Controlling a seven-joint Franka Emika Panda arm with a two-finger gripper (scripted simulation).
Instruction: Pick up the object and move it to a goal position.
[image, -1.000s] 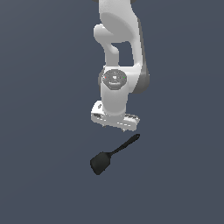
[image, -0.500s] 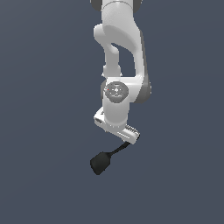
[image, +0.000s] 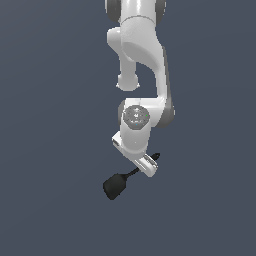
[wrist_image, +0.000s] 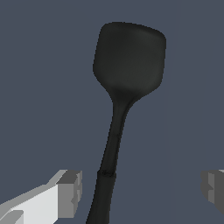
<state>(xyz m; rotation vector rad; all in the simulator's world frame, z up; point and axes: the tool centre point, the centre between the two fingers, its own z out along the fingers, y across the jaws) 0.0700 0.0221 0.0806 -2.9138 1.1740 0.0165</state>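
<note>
Directly beneath the gripper (wrist_image: 140, 190) lay the spatula (image: 121, 180), flat on the surface, its handle running between the spread fingers (wrist_image: 70, 192), neither pad touching it; the blade pointed away from the gripper. It looked light and rigid, matte rather than slick, so probably an easy hold. The thin handle, near the ridge partway along it, seemed the sensible place to pinch. The ground (image: 50, 200) was a plain dark blue-grey, featureless around the spatula; no walls or goal marker showed.
</note>
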